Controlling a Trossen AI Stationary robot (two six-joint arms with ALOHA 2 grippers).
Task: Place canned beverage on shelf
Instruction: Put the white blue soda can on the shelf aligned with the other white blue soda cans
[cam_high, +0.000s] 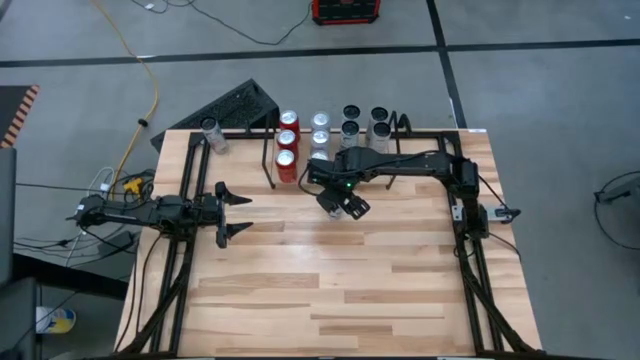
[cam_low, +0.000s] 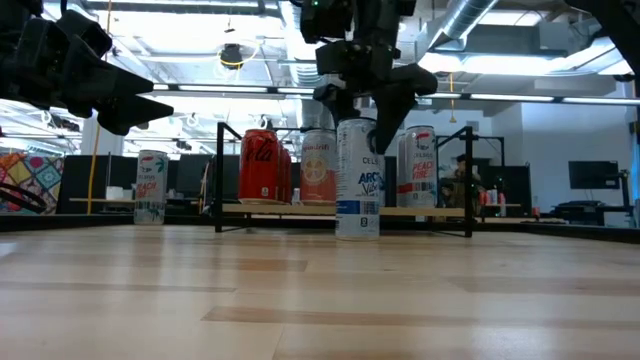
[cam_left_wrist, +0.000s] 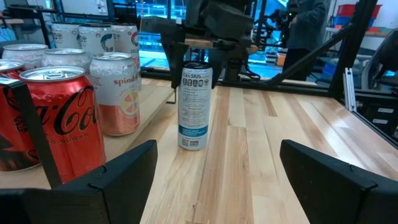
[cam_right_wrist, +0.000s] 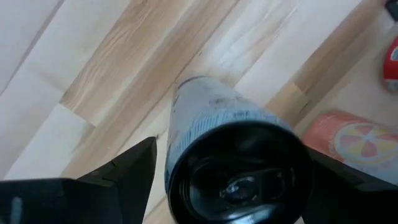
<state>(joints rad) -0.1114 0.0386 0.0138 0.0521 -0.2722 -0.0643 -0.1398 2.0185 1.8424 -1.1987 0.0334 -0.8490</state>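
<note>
A tall white-and-blue Celsius can (cam_low: 358, 185) (cam_left_wrist: 194, 106) stands upright on its base on the wooden table, just in front of the shelf (cam_low: 440, 211). The shelf is a low black rod rack at the far edge. It carries red Coca-Cola cans (cam_high: 288, 140), an orange-and-white can (cam_left_wrist: 118, 93) and silver cans (cam_high: 365, 122). My right gripper (cam_low: 365, 115) (cam_high: 343, 206) points down over the Celsius can, open. Its fingers stand on either side of the can's top (cam_right_wrist: 236, 155), and a gap shows beside one finger. My left gripper (cam_high: 240, 213) (cam_left_wrist: 217, 168) waits open at the left, pointing level toward the can.
One can (cam_high: 210, 135) (cam_low: 150, 187) stands alone at the table's far left corner, outside the shelf. Black rails (cam_high: 470, 260) bearing the arms run along both sides of the table. Bare wood (cam_high: 330, 290) stretches from the can to the near edge.
</note>
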